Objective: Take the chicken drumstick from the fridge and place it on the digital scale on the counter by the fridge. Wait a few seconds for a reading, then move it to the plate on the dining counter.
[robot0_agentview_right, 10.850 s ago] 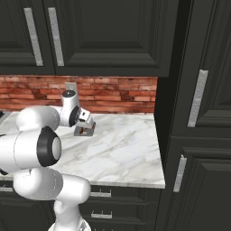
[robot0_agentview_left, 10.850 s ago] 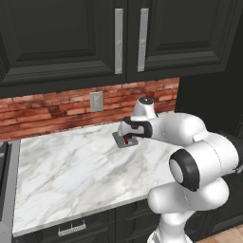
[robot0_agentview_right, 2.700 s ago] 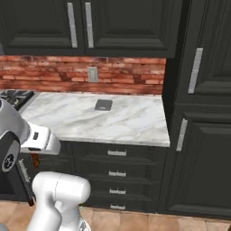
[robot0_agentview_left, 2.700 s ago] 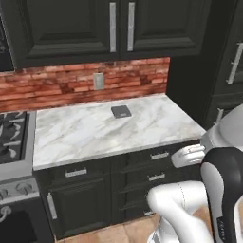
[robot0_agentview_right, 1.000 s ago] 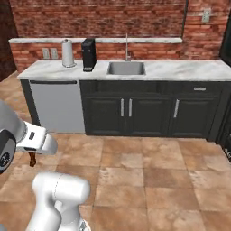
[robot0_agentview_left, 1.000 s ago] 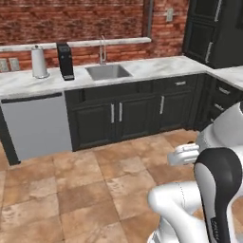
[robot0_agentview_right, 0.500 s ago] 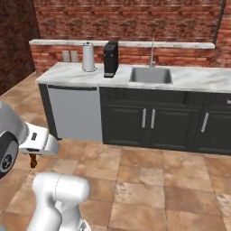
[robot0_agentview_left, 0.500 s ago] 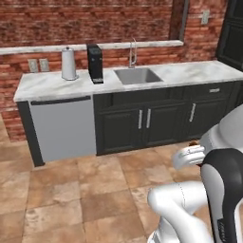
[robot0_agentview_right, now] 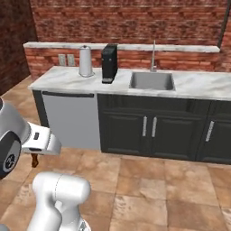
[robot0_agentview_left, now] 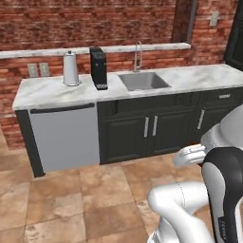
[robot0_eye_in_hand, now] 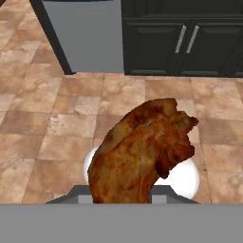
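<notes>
One reddish-brown chicken drumstick (robot0_eye_in_hand: 142,152) sits clamped in my jaws; my base has swung from the scale counter toward the sink run (robot0_agentview_left: 142,80), plate-bound.

Rough glazed chicken drumstick (robot0_eye_in_hand: 142,152) (browned)

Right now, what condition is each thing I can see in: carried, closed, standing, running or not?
reddish-brown chicken drumstick: carried above the tiled floor, held in the gripper.
grey dishwasher door: closed.
black cabinet doors: closed.
steel sink faucet: no water seen running.
black coffee machine: upright on the marble counter.
white paper towel roll: upright.
</notes>
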Controlling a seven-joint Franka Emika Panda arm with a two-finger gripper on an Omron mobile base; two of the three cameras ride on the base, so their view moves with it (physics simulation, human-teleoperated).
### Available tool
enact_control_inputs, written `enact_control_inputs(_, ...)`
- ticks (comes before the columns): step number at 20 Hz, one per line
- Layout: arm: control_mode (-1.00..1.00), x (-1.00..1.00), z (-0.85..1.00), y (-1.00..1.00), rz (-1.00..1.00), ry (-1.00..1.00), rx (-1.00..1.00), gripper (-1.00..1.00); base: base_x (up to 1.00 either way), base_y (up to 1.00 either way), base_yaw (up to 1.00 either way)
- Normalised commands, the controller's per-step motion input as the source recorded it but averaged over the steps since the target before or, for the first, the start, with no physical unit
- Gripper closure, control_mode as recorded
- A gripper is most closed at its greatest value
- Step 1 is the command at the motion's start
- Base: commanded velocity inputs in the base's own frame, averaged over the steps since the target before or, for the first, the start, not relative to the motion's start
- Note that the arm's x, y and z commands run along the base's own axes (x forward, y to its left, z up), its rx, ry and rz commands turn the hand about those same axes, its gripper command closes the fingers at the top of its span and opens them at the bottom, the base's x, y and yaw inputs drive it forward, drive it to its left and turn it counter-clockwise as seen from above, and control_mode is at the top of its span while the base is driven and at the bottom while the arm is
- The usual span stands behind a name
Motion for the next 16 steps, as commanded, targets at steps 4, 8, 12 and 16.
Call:
enact_control_inputs(4,1.00,0.00,0.00,0.00,0.00,0.00,0.00,1.00,0.20,0.98,0.28)
enact_control_inputs(8,1.00,0.00,0.00,0.00,0.00,0.00,0.00,1.00,0.30,1.00,0.41)
enact_control_inputs(12,1.00,0.00,0.00,0.00,0.00,0.00,0.00,1.00,0.53,1.00,0.35)
enact_control_inputs(16,1.00,0.00,0.00,0.00,0.00,0.00,0.00,1.00,0.72,1.00,0.29)
